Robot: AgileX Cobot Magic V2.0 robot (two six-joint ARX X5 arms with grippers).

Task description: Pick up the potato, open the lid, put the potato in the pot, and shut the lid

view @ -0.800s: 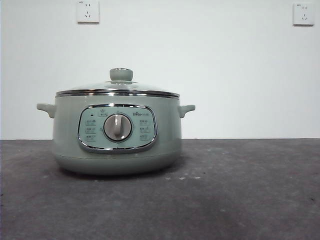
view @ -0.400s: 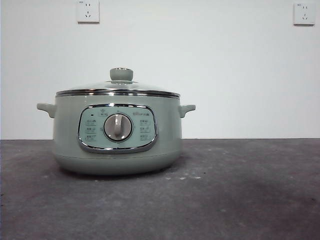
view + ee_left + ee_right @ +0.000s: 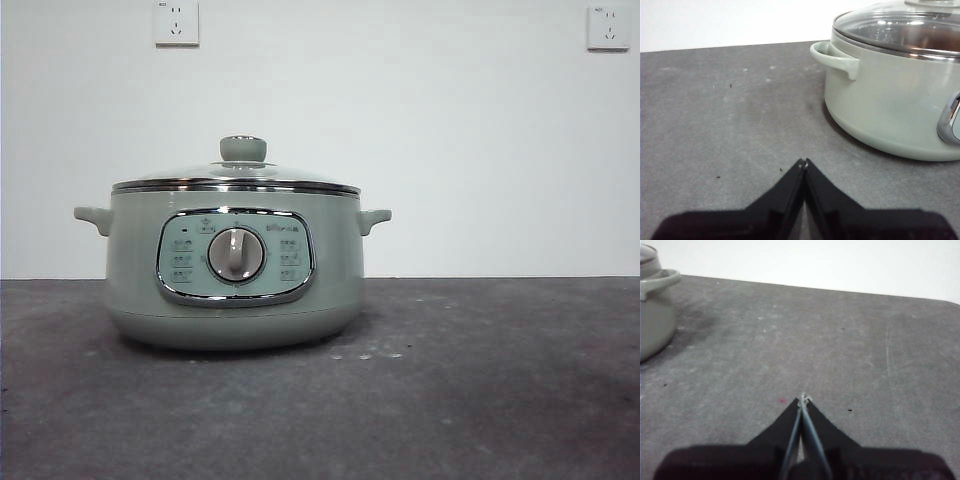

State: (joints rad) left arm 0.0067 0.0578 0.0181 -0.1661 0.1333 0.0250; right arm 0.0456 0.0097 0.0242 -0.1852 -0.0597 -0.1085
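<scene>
The sage-green pot [image 3: 235, 270] stands on the dark table left of centre in the front view, with the glass lid [image 3: 237, 180] seated on it and its green knob [image 3: 243, 149] on top. The left wrist view shows the pot [image 3: 890, 105] and the lid [image 3: 900, 30] a short way from my left gripper [image 3: 803, 162], which is shut and holds nothing. My right gripper [image 3: 803, 399] is shut over bare table, with the pot [image 3: 655, 315] off to one side. The potato is out of view. Neither arm shows in the front view.
The dark grey table [image 3: 480, 400] runs back to a white wall with two sockets [image 3: 176, 22] [image 3: 607, 27]. One of the pot's side handles [image 3: 832, 57] sticks out toward my left gripper.
</scene>
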